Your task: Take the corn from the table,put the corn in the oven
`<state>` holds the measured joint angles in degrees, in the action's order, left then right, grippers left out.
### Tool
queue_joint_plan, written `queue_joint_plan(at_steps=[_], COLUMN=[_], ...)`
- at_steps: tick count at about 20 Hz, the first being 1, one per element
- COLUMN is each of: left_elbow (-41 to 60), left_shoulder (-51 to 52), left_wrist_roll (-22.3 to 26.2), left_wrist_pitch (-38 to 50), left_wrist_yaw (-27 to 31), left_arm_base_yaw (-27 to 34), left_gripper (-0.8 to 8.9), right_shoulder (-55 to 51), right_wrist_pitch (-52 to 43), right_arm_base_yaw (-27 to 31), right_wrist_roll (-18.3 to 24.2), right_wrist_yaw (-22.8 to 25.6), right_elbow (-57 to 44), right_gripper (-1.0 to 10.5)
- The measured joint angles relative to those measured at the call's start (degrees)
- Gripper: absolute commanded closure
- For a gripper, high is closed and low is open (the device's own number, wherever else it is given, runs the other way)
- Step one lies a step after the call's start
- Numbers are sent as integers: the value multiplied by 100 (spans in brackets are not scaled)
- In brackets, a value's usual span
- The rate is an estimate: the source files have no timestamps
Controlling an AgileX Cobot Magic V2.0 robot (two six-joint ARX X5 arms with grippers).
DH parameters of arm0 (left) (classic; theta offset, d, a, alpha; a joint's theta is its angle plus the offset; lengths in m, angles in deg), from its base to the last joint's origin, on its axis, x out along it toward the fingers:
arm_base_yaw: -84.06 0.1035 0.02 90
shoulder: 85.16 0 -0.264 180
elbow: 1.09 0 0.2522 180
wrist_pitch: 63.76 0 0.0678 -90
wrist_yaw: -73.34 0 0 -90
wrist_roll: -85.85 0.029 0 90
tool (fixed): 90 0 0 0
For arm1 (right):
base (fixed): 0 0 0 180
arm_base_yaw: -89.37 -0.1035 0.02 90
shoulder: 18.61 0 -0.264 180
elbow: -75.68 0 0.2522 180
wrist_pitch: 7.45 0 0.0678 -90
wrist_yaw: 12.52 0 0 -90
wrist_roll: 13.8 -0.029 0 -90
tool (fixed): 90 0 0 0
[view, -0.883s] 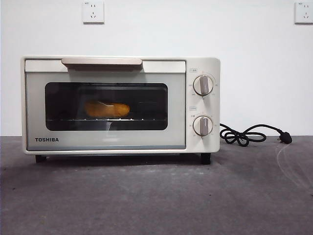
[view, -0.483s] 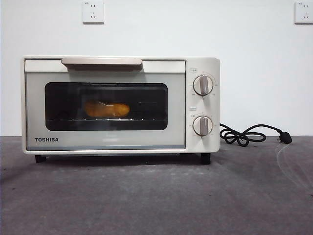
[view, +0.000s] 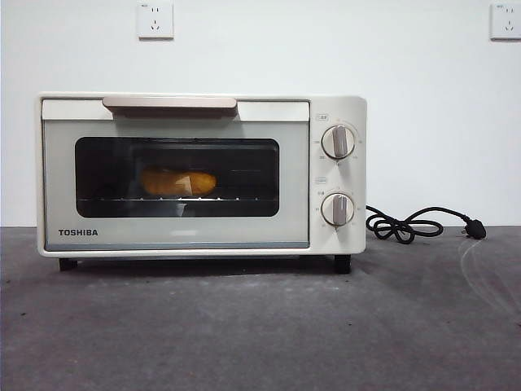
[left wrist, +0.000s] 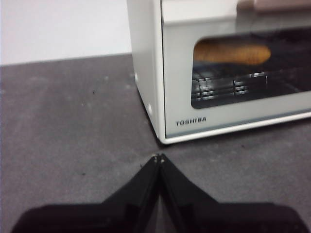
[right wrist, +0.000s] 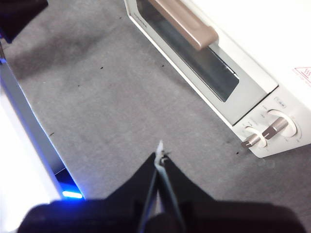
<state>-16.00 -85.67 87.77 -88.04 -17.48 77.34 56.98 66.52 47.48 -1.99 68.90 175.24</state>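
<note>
The cream-white TOSHIBA oven stands on the dark grey table with its glass door closed. Behind the window, the yellow-orange corn lies on the wire rack; the left wrist view shows the corn there too. My left gripper is shut with nothing in it, low over the table near the oven and its front left corner. My right gripper is shut and empty, high above the table in front of the oven. Neither gripper appears in the front view.
A black power cord with its plug lies coiled on the table to the right of the oven. Two round knobs sit on the oven's right panel. A white edge with a blue light borders the table in the right wrist view.
</note>
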Motion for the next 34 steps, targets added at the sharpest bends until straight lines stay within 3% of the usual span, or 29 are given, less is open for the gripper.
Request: queue_joint_plan(at_steps=[34], left_elbow=[0], left_shoulder=[-494], left_wrist_roll=[63], left_wrist_pitch=[31], left_wrist_yaw=[-2], left_arm_base_yaw=[0], left_gripper=[817], right_shoulder=[0], right_wrist_pitch=[0], right_arm_base_yaw=[0], right_wrist_roll=[0], right_wrist_yaw=[24], right_elbow=[0], right_gripper=[958])
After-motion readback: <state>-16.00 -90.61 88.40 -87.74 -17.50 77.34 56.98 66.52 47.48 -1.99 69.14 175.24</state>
